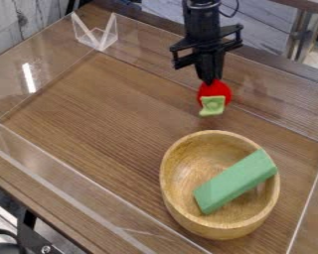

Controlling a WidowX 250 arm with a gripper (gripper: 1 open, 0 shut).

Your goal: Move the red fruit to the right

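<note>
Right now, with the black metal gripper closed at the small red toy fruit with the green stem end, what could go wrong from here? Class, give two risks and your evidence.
The small red toy fruit with the green stem end is round and sits at the tips of the black metal gripper, so it might slip and roll.

The round wooden bowl stands nearby, on the camera's side; a path swinging that way could knock it.
</note>
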